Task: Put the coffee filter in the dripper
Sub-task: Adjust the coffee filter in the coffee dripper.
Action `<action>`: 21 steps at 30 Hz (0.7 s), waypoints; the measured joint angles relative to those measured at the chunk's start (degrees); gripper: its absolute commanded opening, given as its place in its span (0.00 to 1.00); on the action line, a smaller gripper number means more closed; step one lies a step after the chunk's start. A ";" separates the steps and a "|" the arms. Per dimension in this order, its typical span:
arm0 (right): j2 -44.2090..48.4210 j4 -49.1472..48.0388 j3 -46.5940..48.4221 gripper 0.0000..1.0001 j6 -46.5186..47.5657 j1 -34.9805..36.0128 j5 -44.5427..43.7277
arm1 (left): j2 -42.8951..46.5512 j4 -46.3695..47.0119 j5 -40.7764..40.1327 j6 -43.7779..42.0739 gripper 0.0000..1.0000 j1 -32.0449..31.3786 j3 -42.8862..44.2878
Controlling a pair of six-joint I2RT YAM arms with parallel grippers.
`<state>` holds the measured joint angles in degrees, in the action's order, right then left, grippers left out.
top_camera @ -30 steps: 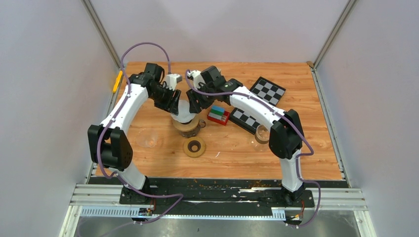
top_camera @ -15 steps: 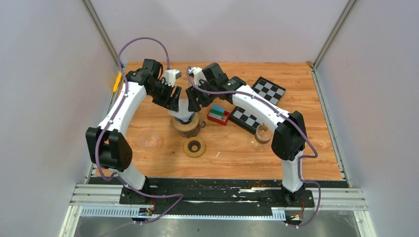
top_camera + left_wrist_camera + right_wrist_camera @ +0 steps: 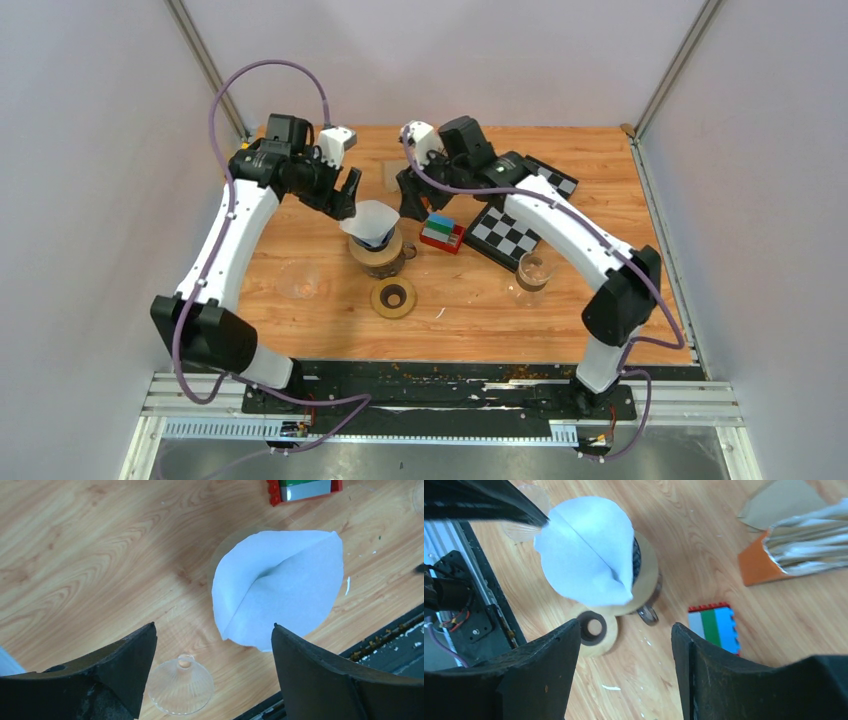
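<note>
Our left gripper (image 3: 212, 630) has its fingers spread wide and empty, clear of the white coffee filter (image 3: 280, 590). Our right gripper (image 3: 624, 626) is spread too, gripping nothing. We see the filter sitting open in the wood-collared dripper (image 3: 651, 575), with a wooden ring (image 3: 393, 297) just beside it on the table (image 3: 600, 170).

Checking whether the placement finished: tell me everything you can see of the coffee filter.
The coffee filter is a white paper cone, opened out, with one crease running down its inside. It stands point down, mouth up, in the wood-collared dripper, its top rising well above the rim. Only the dripper seems to touch it. The left end effector and right end effector are open beside it.
</note>
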<state>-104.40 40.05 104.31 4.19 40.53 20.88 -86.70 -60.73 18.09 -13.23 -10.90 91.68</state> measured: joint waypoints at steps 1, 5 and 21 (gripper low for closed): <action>1.49 0.24 -1.05 0.67 0.70 -0.55 -0.15 | 1.31 0.70 -0.39 -0.07 0.99 0.07 -0.66; 8.90 1.31 -7.08 0.67 3.93 -5.90 0.44 | 8.66 4.42 -1.86 0.02 1.00 0.28 -5.18; 32.20 16.72 -31.28 0.62 21.31 -30.53 -2.69 | 15.58 7.34 -6.60 -0.57 1.00 0.50 -11.32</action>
<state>-72.20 56.77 73.03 25.50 10.00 18.20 -71.11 -53.39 11.49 -13.80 -10.39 80.36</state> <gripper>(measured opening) 0.643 1.000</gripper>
